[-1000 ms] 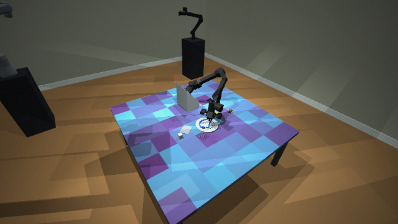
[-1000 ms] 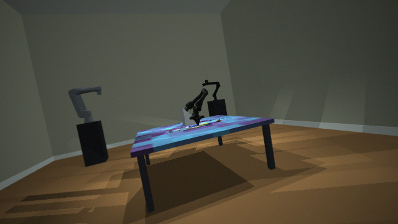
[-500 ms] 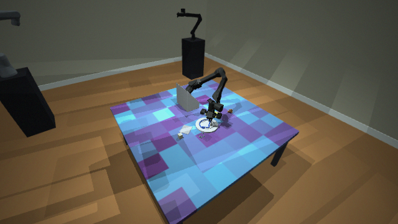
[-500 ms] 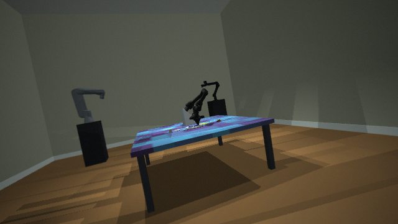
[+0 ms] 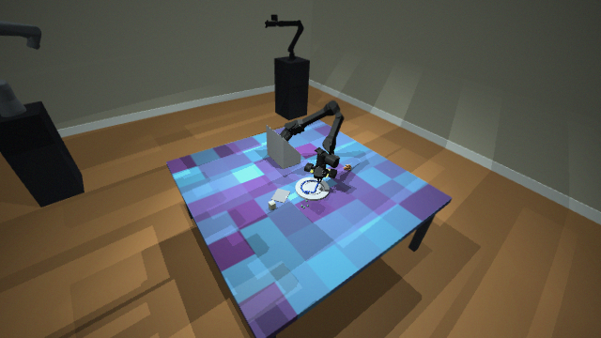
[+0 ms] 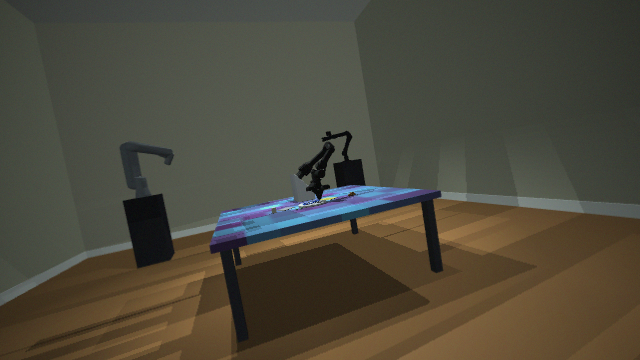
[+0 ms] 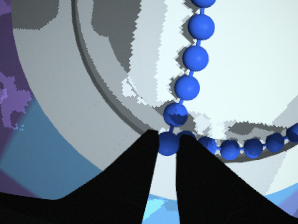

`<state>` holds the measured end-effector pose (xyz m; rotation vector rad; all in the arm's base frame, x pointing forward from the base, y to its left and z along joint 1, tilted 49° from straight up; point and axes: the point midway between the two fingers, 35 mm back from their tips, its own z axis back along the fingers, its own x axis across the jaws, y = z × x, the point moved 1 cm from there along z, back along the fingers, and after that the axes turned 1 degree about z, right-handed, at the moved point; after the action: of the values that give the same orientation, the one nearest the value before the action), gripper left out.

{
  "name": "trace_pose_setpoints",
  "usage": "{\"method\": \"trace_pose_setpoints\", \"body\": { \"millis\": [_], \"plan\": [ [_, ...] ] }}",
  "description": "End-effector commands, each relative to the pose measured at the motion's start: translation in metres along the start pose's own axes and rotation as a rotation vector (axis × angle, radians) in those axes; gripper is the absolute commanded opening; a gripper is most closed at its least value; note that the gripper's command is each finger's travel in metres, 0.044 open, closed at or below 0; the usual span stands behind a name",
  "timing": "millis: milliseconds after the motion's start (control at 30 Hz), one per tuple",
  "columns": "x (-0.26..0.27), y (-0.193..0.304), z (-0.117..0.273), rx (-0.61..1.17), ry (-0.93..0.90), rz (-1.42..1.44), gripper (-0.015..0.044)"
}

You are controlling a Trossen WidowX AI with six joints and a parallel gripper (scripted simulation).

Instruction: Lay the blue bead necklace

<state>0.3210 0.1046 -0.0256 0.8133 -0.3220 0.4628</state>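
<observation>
Over one board (image 5: pixel 313 197) (image 6: pixel 303 206) (image 7: pixel 55 75), one hand (image 5: pixel 319 179) (image 6: pixel 320 198) (image 7: pixel 166 141) (nearly closed) pinches one necklace (image 5: pixel 302 186) (image 6: pixel 311 203) (image 7: pixel 195 58) by one bead (image 7: pixel 167 144).

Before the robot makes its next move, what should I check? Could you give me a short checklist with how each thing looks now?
1. Hand closed on a bead of the blue necklace: ok.
2. Hand over the round board: ok.
3. Beads at the wrist picture's lower right following the groove: ok.
4. Beads running up the wrist picture seated in the groove: not ok, they cross the board's middle.
5. Grip firm enough to pull: cannot tell.
</observation>
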Motion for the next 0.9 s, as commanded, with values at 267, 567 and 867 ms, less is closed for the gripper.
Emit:
{"method": "trace_pose_setpoints", "body": {
  "millis": [267,567,867],
  "plan": [
    [0.0021,0.002,-0.0085,0.001,0.002,-0.006,0.0],
    [0.0031,0.0021,-0.0051,0.002,-0.003,0.001,0.021],
    [0.0024,0.002,-0.0034,0.002,0.0,-0.007,0.044]
  ]
}}
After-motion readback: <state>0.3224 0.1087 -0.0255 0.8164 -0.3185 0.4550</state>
